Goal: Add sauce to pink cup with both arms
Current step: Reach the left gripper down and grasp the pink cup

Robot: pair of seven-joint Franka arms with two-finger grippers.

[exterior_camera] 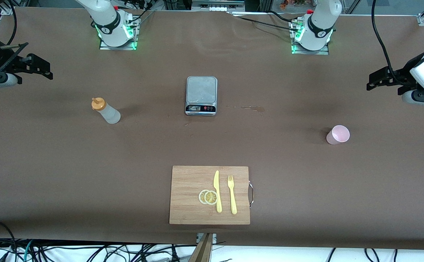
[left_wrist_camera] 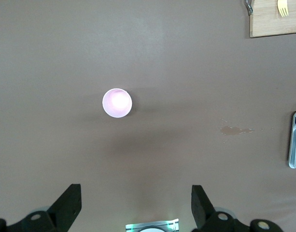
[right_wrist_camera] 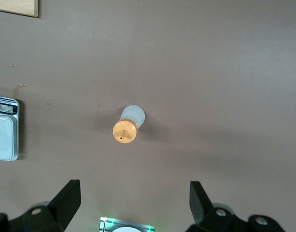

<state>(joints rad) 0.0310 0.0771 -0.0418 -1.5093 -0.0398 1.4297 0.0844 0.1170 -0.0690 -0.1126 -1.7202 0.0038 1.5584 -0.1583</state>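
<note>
The translucent whitish plastic squeeze bottle with an orange nozzle cap [exterior_camera: 106, 111], the sauce, stands upright on the brown worktop [exterior_camera: 52, 163] toward the right arm's end, about midway between the edge where the bases stand and the edge nearest the front camera. It looks light and soft-walled, so a firm pinch would likely squirt sauce early; the best hold is probably around the middle of its body, below the cap, with gentle pressure until it is tipped over the cup. The small pale pink tapered plastic cup [exterior_camera: 338, 134], handleless with a lighter pink inside, stands upright toward the left arm's end, a little nearer the front camera than the bottle and well apart from it. It seems very light and easy to knock over, and its smooth taper may slip, so it wants a grip across its wall low down. The right claw [right_wrist_camera: 133, 200] hangs over the worktop above the bottle with fingers spread wide, holding nothing. The left claw [left_wrist_camera: 135, 203] hangs likewise over the cup, wide and empty. Neither item has been touched, so the task appears to be at its start.
</note>
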